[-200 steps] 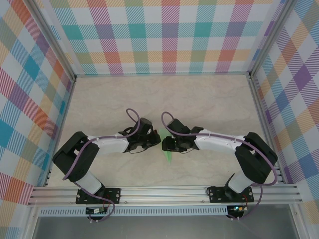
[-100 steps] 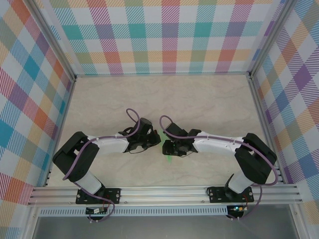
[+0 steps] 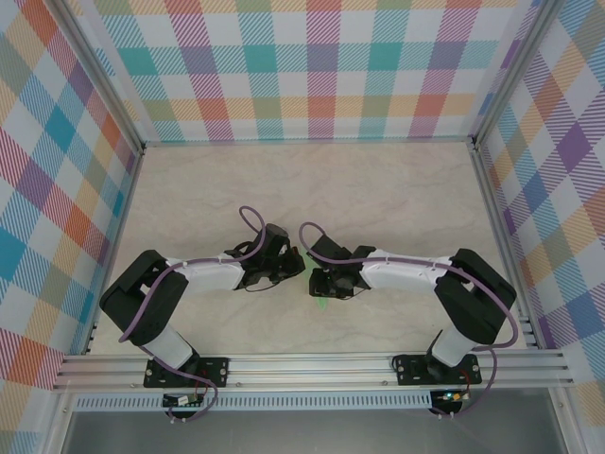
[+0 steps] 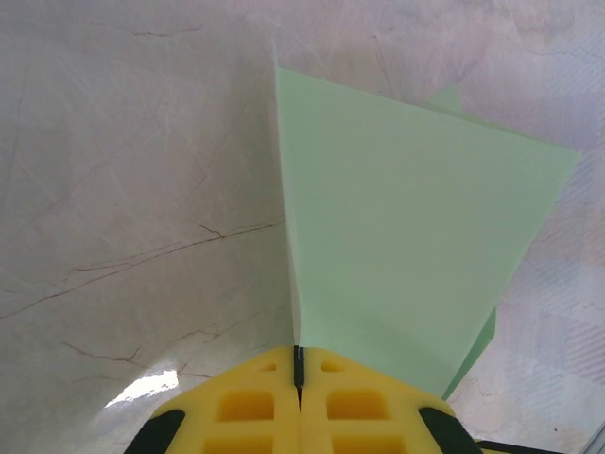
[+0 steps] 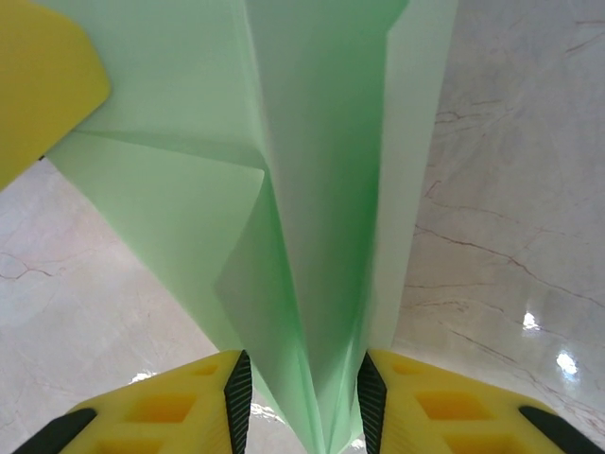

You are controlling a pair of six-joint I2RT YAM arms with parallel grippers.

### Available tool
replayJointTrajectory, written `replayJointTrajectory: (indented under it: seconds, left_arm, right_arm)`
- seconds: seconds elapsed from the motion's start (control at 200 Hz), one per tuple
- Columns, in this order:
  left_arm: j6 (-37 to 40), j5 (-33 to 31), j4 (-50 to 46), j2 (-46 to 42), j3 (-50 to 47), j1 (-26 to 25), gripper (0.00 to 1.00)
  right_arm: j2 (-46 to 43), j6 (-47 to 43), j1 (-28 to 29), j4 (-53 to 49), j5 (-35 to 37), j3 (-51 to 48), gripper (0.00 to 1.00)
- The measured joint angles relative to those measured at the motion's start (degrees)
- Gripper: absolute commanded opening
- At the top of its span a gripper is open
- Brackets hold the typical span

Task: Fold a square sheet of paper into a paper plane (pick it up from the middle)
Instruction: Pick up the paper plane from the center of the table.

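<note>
Left gripper (image 4: 299,364) pressed together, pinching paper (image 4: 397,246) by its edge at bottom centre of left wrist frame; the sheet fans up and right above the table (image 4: 113,189). Right gripper (image 5: 301,402) part-closed astride the creased fold at bottom centre of right wrist frame, paper touching the right-hand pad (image 5: 371,402); can't tell if it's actually clamped. Yellow finger of the left gripper sits upper left there, on the paper. Top view: grippers meet mid-frame, green sliver just below them
</note>
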Motion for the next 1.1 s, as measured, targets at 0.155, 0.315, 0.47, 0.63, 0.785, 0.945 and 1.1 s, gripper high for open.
replayJointTrajectory:
  seconds: [0.155, 0.315, 0.47, 0.63, 0.785, 0.945, 1.1]
  left_arm:
    - [0.0, -0.02, 0.0, 0.0, 0.0, 0.0, 0.0]
    - [0.0, 0.0, 0.0, 0.0, 0.0, 0.0, 0.0]
    - [0.0, 0.0, 0.0, 0.0, 0.0, 0.0, 0.0]
    - [0.0, 0.0, 0.0, 0.0, 0.0, 0.0, 0.0]
    - [0.0, 0.0, 0.0, 0.0, 0.0, 0.0, 0.0]
    - [0.02, 0.0, -0.02, 0.0, 0.0, 0.0, 0.0]
    - [0.02, -0.02, -0.02, 0.0, 0.0, 0.0, 0.0]
  right_arm:
    - [0.44, 0.04, 0.11, -0.39, 1.09, 1.05, 0.37]
    - [0.48, 0.26, 0.11, -1.64, 2.99, 1.88, 0.36]
    - [0.48, 0.37, 0.11, -2.78, 4.96, 2.36, 0.36]
    - [0.48, 0.09, 0.11, -3.39, 5.31, 2.93, 0.33]
    - [0.48, -0.09, 0.11, -3.41, 5.33, 2.97, 0.32]
    - [0.42, -0.26, 0.11, -3.41, 5.51, 2.97, 0.32]
    - [0.42, -0.44, 0.11, -3.37, 5.27, 2.97, 0.3]
